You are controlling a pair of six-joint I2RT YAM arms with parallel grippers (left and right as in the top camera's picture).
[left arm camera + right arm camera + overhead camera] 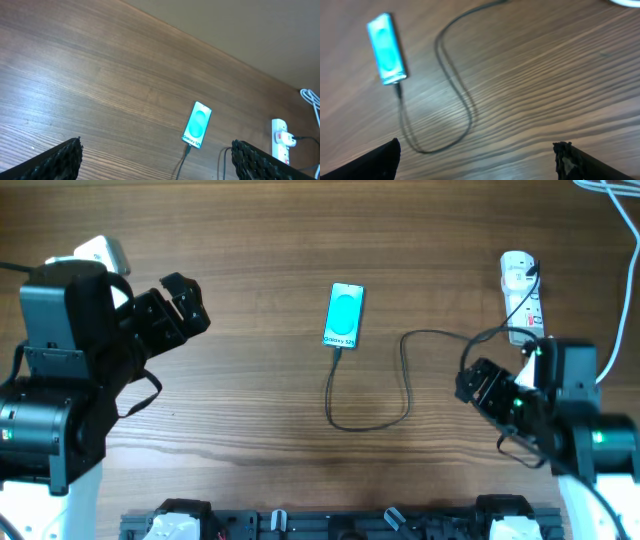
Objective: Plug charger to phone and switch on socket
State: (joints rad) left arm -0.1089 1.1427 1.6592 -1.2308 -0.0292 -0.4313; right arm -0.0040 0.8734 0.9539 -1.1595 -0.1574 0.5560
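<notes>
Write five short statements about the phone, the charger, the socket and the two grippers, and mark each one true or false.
1. The phone lies screen up on the table. True.
2. The left gripper holds the phone. False: it is open and empty, well apart from the phone.
3. The charger, a thin black cable, reaches the phone's lower edge. True.
4. The socket lies on the left arm's side of the table. False: it lies at the far right, close to the right arm.
5. The right gripper is shut on the charger. False: its jaws are open, with nothing between them.
</notes>
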